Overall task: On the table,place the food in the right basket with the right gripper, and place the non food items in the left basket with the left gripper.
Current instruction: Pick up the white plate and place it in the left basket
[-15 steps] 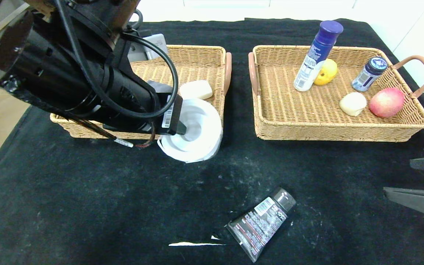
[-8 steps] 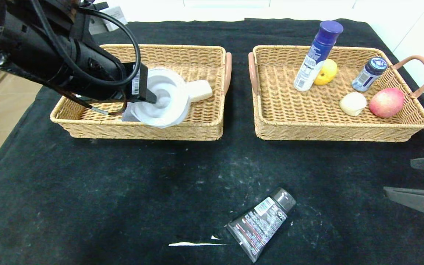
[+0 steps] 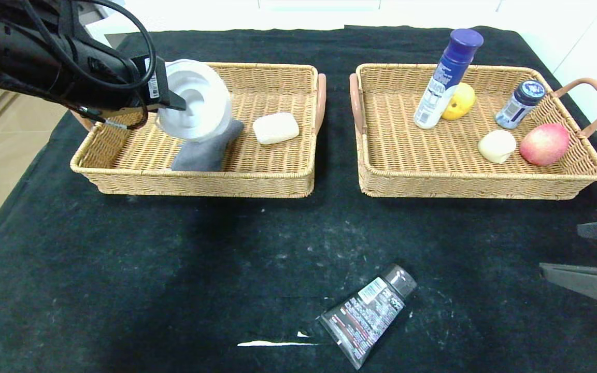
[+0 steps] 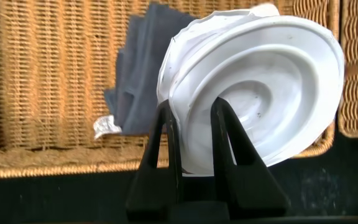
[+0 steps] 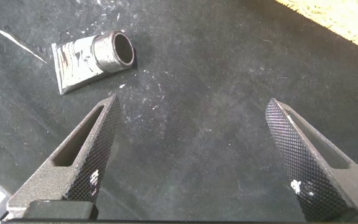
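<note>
The left arm reaches in from the upper left of the head view, its left gripper [image 3: 174, 101] clamped on the rim of a white bowl. The right gripper [image 5: 194, 152] sits at the right edge, jaws spread wide, holding nothing.

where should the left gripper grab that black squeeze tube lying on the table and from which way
Probably across the flat middle of the black squeeze tube, coming straight down from above. It lies flat on the table, cap pointing toward the baskets, so the jaws should straddle its narrow width, square to its slanted length.
</note>
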Robot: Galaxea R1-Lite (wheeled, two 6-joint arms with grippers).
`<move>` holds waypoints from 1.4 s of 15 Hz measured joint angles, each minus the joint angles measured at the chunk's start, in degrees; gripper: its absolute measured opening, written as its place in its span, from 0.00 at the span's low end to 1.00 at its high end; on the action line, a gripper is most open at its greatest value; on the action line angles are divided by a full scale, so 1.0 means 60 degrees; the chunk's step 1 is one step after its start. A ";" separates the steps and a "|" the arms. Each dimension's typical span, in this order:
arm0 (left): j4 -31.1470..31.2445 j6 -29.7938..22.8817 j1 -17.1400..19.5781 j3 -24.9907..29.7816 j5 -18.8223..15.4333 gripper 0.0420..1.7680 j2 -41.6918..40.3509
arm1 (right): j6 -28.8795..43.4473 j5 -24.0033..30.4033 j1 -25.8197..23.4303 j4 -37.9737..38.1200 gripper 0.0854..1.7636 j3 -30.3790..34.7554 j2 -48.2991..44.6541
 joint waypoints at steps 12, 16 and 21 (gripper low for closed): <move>-0.1268 0.0100 0.1497 0.0098 -0.1313 0.19 0.0620 | 0.0000 -0.0030 0.0000 -0.0010 0.97 0.0000 0.0006; -0.1272 0.0128 0.1526 0.0128 -0.1317 0.34 0.0689 | -0.0004 -0.0026 0.0000 -0.0010 0.97 -0.0006 0.0010; -0.1268 0.0128 0.1566 0.0148 -0.1506 0.64 0.0685 | 0.0000 -0.0026 -0.0002 -0.0010 0.97 -0.0014 0.0006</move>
